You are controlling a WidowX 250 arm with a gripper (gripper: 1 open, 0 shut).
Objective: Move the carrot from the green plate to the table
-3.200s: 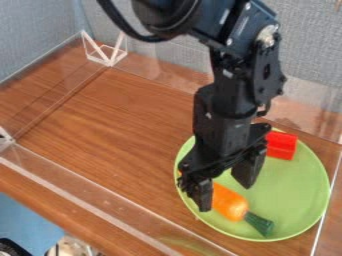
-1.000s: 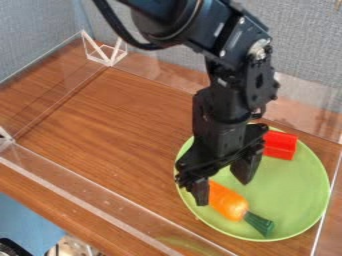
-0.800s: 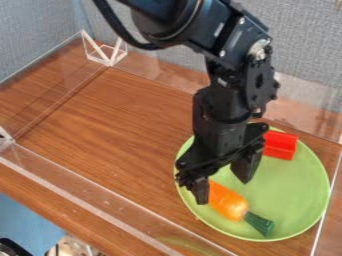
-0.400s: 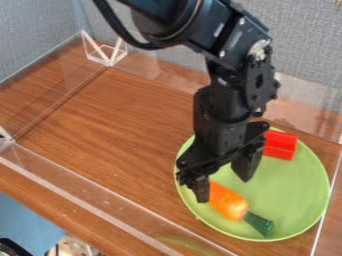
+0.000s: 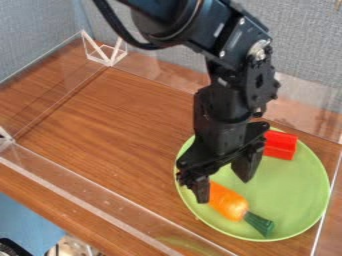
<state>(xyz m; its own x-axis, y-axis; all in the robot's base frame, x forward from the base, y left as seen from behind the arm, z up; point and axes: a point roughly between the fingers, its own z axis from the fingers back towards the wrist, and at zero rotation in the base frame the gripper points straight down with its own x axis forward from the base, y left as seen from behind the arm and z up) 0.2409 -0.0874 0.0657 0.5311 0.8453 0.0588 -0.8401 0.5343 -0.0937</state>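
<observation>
The carrot [image 5: 235, 209] is small and orange with a dark green stub pointing toward the lower right. It lies on the near part of the round light-green plate [image 5: 305, 190]. My gripper [image 5: 222, 179] hangs open just above the plate, its two black fingers [image 5: 198, 188] spread apart. The carrot sits just in front of and below the fingertips, not between them. The brown wood-grain table [image 5: 107, 110] stretches to the left of the plate.
A red rectangular block [image 5: 279, 146] rests on the far side of the plate, right of my arm. Clear acrylic walls [image 5: 80, 190] run along the table's edges. A small white wire stand [image 5: 102, 46] sits at the back left corner.
Over the last second nothing has visibly moved. Compared with the earliest frame, the arm has shifted slightly left and the fingers stand a little higher over the carrot.
</observation>
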